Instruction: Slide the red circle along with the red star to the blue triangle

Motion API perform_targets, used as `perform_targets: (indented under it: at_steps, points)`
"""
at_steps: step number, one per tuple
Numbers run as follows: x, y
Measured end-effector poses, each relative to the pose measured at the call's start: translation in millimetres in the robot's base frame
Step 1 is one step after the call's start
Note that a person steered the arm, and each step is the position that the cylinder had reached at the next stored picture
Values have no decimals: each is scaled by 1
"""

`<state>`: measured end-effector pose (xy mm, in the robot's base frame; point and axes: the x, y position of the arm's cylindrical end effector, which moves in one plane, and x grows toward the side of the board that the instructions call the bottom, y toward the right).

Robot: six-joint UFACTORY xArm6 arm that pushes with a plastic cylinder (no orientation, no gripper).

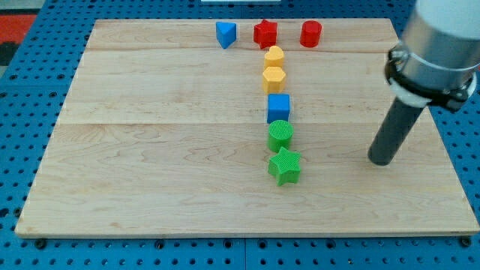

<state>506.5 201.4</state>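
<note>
The red circle (310, 34) sits near the view's top, right of the red star (265, 33). The blue triangle (226, 34) lies left of the star, with a small gap between them. The three stand in a row along the board's top edge. My tip (381, 160) rests on the board at the view's right, far below and to the right of the red circle, touching no block.
A column of blocks runs down the middle: a yellow block (274, 56), a yellow hexagon (274, 78), a blue cube (278, 108), a green circle (280, 136), a green star (284, 166). The wooden board (150, 150) lies on a blue pegboard.
</note>
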Motion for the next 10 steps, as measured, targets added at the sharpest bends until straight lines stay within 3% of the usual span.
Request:
perform_targets:
  at_steps: [3, 6, 8, 9, 10]
  points:
    - [-17, 7]
    - [-139, 20]
    - [-252, 22]
    - [-280, -9]
    - [-277, -73]
